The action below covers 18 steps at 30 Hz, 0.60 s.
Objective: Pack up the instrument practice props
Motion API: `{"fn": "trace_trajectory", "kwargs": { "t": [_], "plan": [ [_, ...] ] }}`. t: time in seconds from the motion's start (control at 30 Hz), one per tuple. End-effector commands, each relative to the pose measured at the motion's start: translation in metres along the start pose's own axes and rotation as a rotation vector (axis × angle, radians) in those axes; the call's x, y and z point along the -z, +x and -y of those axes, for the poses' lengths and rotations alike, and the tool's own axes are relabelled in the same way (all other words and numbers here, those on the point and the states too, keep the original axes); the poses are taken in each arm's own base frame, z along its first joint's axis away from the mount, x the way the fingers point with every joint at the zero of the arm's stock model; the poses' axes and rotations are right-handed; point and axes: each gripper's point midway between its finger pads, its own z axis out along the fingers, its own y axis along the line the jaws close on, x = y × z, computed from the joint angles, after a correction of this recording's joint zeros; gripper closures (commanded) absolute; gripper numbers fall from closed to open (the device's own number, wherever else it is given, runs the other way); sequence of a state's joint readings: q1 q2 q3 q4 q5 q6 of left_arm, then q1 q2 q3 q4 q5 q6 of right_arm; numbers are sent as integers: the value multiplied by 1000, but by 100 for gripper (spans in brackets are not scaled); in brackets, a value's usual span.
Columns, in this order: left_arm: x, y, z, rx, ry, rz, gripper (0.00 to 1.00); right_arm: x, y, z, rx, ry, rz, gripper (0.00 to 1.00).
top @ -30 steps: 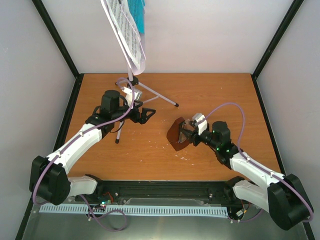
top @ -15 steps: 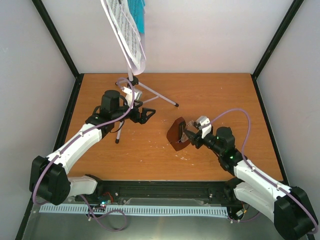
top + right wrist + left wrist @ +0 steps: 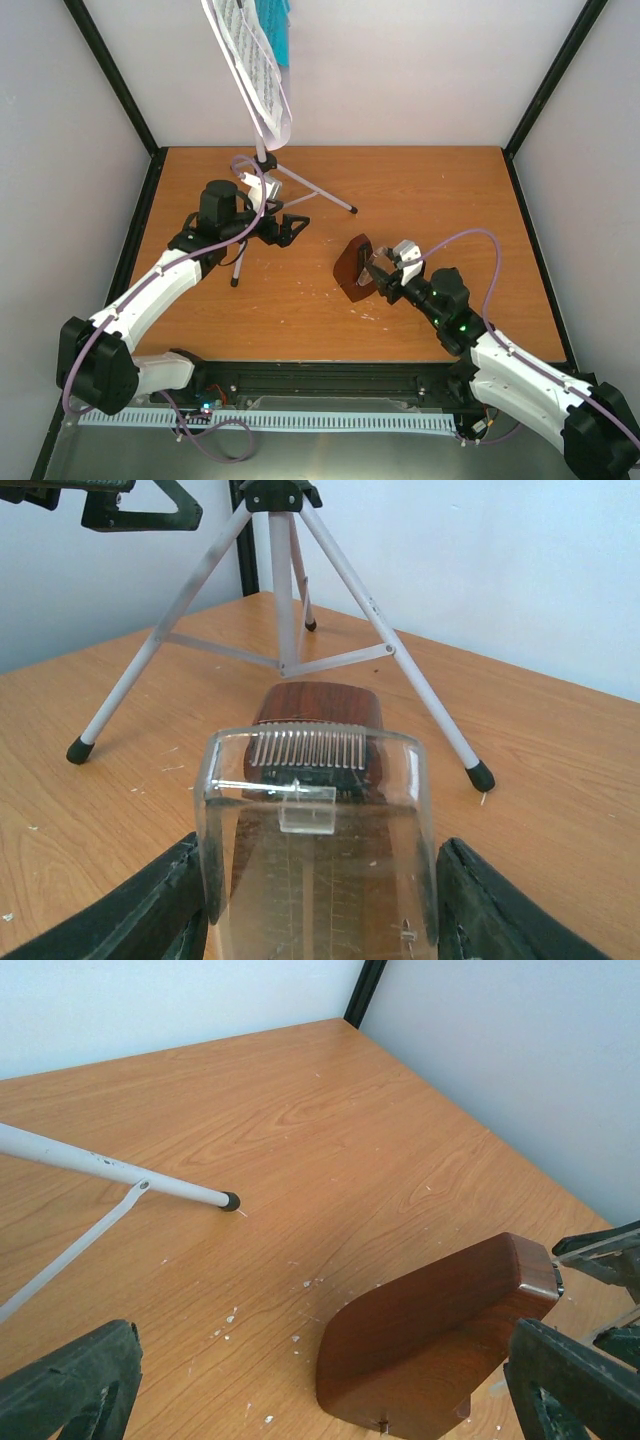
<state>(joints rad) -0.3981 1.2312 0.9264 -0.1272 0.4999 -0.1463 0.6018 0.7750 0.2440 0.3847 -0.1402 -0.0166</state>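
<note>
Right end effector [image 3: 322, 890] half open, clamped on metronome's clear cover [image 3: 315, 820] only: probably light, slippery, brittle; wood base [image 3: 430, 1340] safer hold. Left end effector [image 3: 289, 230] wide open, empty, at 10 o'clock of metronome.

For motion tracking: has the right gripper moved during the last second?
Yes. The right gripper, fingers around the clear cover of the small brown pyramid metronome, drew slightly back towards its base, away from the silver-white tripod music stand.

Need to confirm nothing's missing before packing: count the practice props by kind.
Music stand: 1
Metronome: 1
Sheet music: 1
Teal booklet: 1
Total: 4
</note>
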Motion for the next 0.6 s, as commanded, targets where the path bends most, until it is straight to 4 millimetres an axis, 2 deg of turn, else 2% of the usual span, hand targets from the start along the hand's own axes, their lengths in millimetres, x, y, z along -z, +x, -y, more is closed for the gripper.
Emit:
{"fn": "trace_trajectory", "kwargs": {
  "t": [0.0,0.17,0.57],
  "plan": [
    [4,-10,1,-26,-5,31,0,0,-7,0,-20,34,49,56],
    [4,-10,1,-25,-2,31,1,-1,-10,-1,-26,54,68,56],
    [4,-10,1,-27,-6,28,0,-6,-2,-6,-68,43,80,56]
  ]
}}
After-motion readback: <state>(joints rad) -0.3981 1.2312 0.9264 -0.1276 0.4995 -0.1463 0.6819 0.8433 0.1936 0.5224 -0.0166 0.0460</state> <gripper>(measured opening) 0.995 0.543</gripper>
